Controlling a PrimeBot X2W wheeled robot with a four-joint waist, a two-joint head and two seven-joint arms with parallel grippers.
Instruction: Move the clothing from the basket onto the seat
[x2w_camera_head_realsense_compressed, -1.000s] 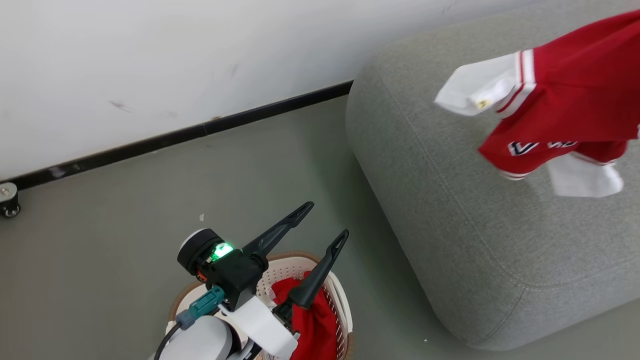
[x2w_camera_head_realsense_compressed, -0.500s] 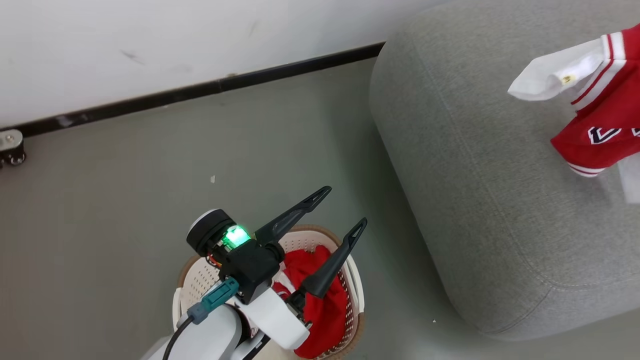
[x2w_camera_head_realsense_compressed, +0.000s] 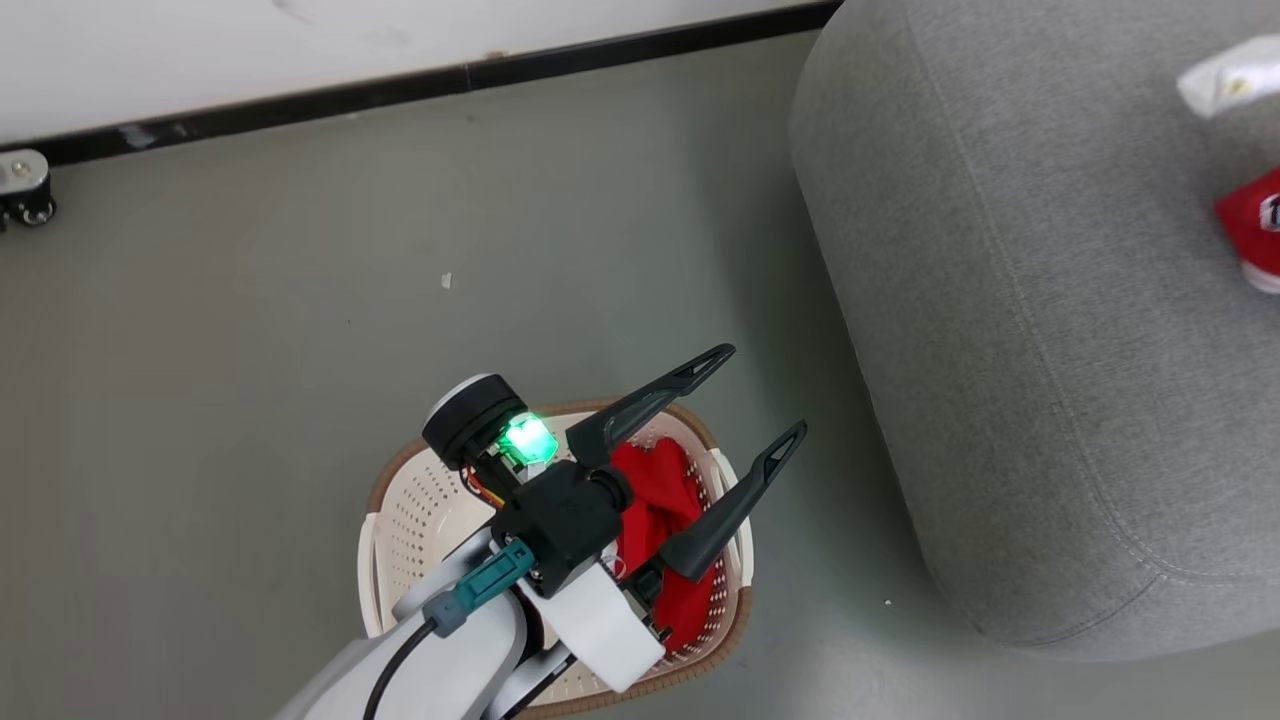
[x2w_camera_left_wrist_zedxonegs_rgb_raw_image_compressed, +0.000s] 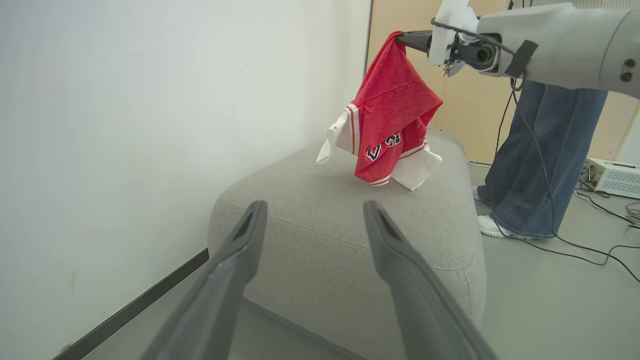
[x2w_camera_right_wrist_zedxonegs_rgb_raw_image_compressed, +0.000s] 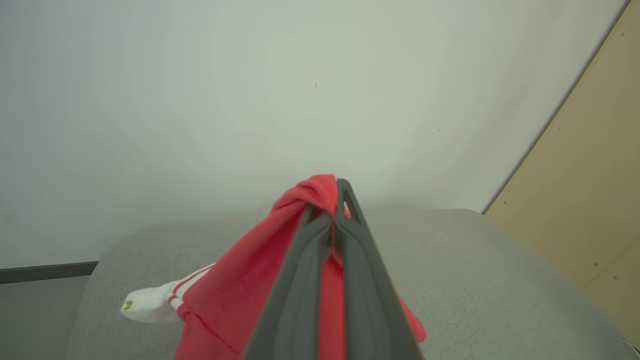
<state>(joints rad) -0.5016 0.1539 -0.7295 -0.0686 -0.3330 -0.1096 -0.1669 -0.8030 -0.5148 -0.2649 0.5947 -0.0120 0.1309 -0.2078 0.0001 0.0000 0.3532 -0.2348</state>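
Observation:
The cream basket (x2w_camera_head_realsense_compressed: 392, 500) with a brown rim stands on the floor, with red clothing (x2w_camera_head_realsense_compressed: 655, 485) bunched in its right half. Above it my left gripper (x2w_camera_head_realsense_compressed: 760, 392) hovers open, nothing between its fingers; in its wrist view the left gripper (x2w_camera_left_wrist_zedxonegs_rgb_raw_image_compressed: 316, 206) points at the grey seat (x2w_camera_left_wrist_zedxonegs_rgb_raw_image_compressed: 340, 245). High over the seat (x2w_camera_head_realsense_compressed: 1000, 300), my right gripper (x2w_camera_left_wrist_zedxonegs_rgb_raw_image_compressed: 406, 40) is shut on the top of a red garment (x2w_camera_left_wrist_zedxonegs_rgb_raw_image_compressed: 390, 115) with white sleeves, whose lower hem brushes the cushion. In the right wrist view, the right gripper (x2w_camera_right_wrist_zedxonegs_rgb_raw_image_compressed: 340, 186) pinches that garment (x2w_camera_right_wrist_zedxonegs_rgb_raw_image_compressed: 235, 295).
A person in jeans (x2w_camera_left_wrist_zedxonegs_rgb_raw_image_compressed: 540, 160) stands just beyond the seat, with cables and a white box (x2w_camera_left_wrist_zedxonegs_rgb_raw_image_compressed: 612, 176) on the floor nearby. The wall and its dark baseboard (x2w_camera_head_realsense_compressed: 400, 85) run behind. A small caster (x2w_camera_head_realsense_compressed: 25, 185) sits by the baseboard.
The head camera has swung, so the basket sits fuller in view and the hanging garment has slid to the right edge. Both grippers keep their states.

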